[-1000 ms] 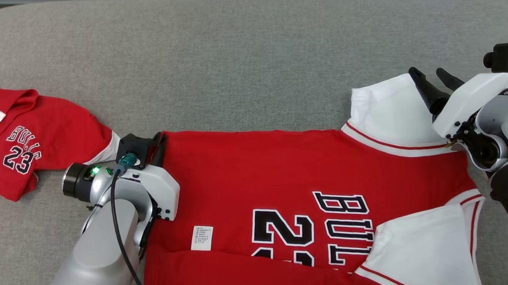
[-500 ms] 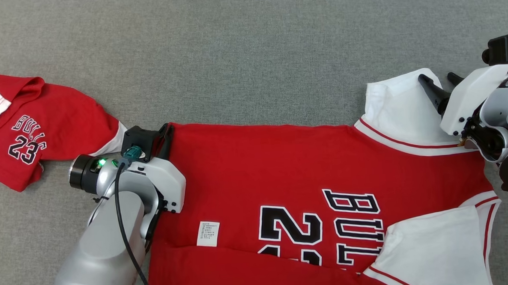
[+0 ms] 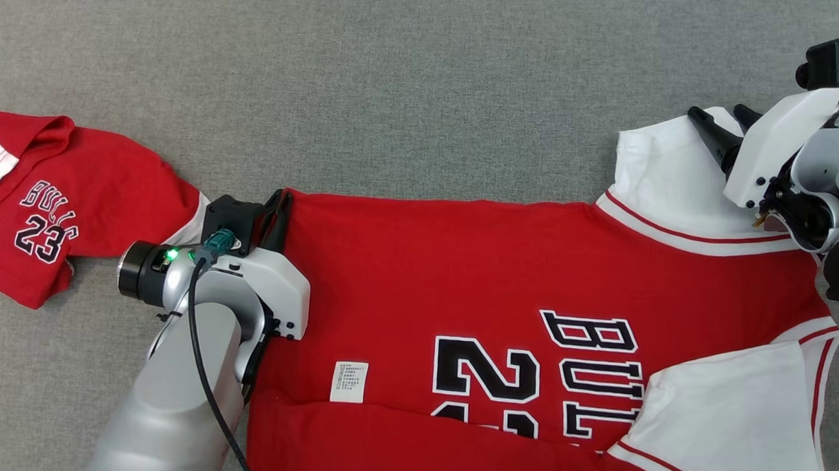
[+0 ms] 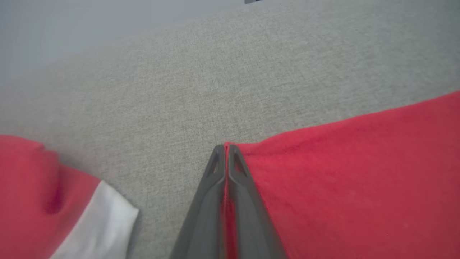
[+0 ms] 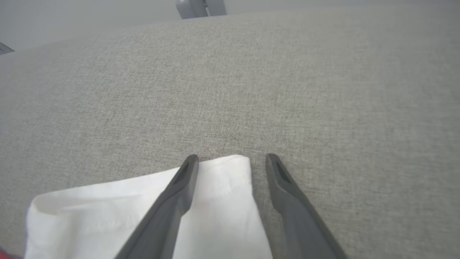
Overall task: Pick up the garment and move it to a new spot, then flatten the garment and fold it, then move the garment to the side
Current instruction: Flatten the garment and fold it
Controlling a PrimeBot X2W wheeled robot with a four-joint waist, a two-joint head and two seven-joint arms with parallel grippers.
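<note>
Red garment (image 3: 464, 276) lies spread flat on the near part of the grey worktop (image 3: 412, 73), far edge straight, near edge folded over; left fingers (image 4: 215, 190) pinched shut on its far left corner; right fingers (image 5: 176, 194) spread wide astride the far corner of the white sleeve (image 5: 222, 194), gripping nothing; small red shirt (image 3: 57, 202) crumpled just left of the pinched corner, apart from it; bare worktop wide open beyond the far edge
</note>
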